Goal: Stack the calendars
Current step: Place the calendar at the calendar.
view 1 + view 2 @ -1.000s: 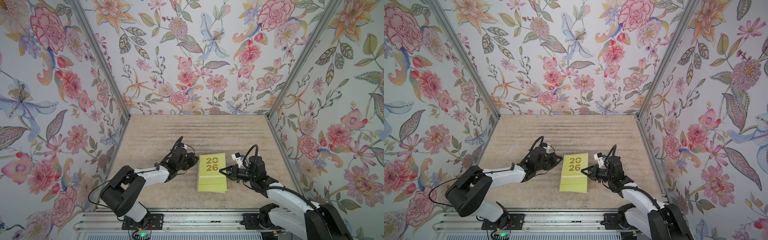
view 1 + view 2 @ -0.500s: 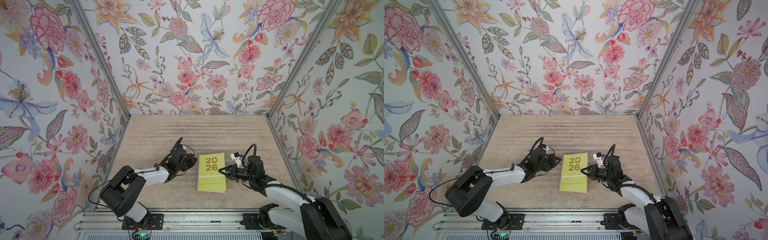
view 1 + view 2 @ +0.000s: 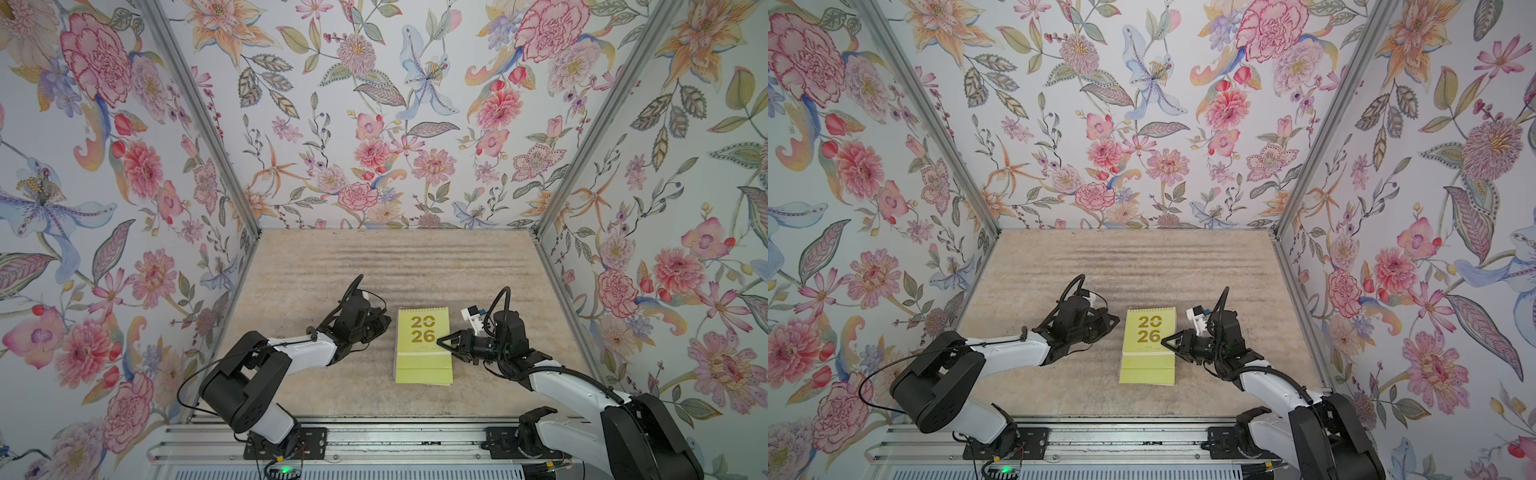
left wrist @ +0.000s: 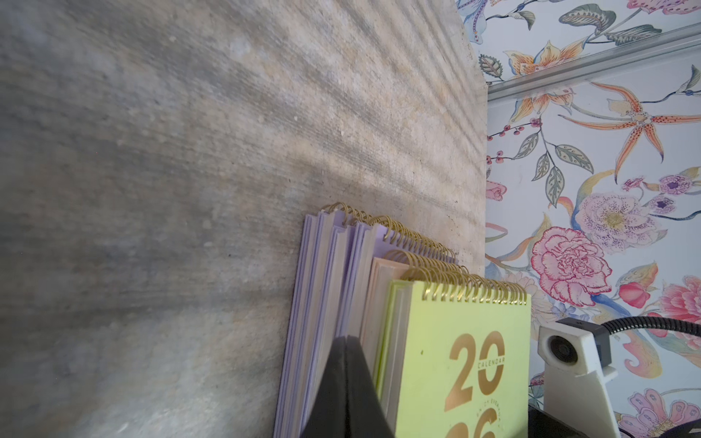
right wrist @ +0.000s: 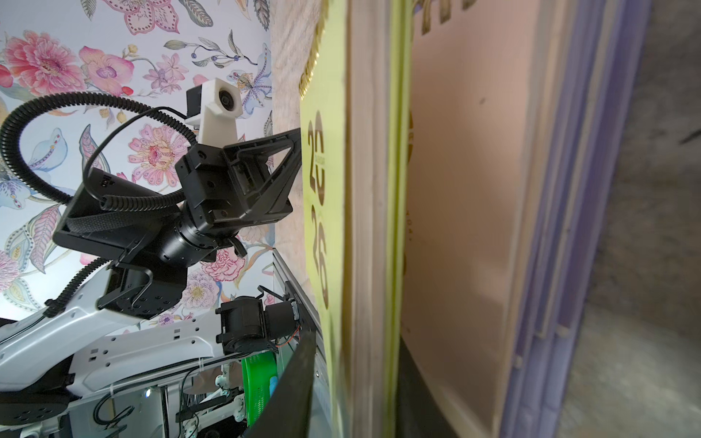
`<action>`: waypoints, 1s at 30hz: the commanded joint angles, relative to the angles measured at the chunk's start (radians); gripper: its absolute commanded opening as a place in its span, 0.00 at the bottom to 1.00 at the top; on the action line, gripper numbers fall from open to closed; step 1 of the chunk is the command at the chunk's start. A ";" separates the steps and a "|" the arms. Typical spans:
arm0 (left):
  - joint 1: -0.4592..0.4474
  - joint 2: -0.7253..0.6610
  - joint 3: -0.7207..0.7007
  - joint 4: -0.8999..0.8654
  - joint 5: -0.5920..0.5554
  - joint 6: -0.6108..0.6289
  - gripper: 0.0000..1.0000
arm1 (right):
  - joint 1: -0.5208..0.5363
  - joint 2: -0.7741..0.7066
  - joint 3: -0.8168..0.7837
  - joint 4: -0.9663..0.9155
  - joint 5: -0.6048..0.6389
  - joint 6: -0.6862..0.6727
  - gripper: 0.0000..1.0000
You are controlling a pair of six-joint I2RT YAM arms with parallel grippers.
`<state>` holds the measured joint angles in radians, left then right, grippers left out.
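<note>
My left gripper, fingers pressed together, is just off the left side of the stacked calendars. My right gripper meets the opposite side with its jaws apart, one finger above and one below the top yellow-green calendar. A peach calendar and lavender calendars lie beneath.

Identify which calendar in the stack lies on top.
The yellow-green calendar: its gold 2026 cover faces up in full view, while the peach calendar and the lavender calendars lie beneath it.
</note>
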<state>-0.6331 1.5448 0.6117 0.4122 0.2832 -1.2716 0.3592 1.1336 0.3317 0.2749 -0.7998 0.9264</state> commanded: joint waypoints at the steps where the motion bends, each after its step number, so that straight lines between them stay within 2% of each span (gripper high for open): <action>1: 0.013 -0.016 -0.015 -0.009 -0.010 0.017 0.00 | 0.002 -0.001 0.038 -0.042 0.014 -0.033 0.34; 8: 0.027 -0.031 -0.027 -0.018 -0.008 0.023 0.00 | -0.007 -0.012 0.055 -0.114 0.040 -0.057 0.51; 20: 0.073 -0.060 -0.048 -0.029 0.012 0.041 0.00 | -0.043 -0.043 0.073 -0.224 0.096 -0.098 0.62; 26: 0.138 -0.106 -0.062 -0.063 0.034 0.076 0.00 | -0.080 -0.076 0.081 -0.272 0.131 -0.114 0.66; 28: 0.176 -0.127 -0.066 -0.083 0.045 0.095 0.00 | -0.087 -0.100 0.100 -0.329 0.171 -0.140 0.70; 30: 0.221 -0.156 -0.066 -0.114 0.058 0.120 0.05 | -0.097 -0.126 0.117 -0.374 0.201 -0.164 0.78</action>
<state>-0.4587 1.4353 0.5568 0.3485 0.3176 -1.2015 0.2729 1.0458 0.4057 -0.0128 -0.6628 0.8135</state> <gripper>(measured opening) 0.051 0.751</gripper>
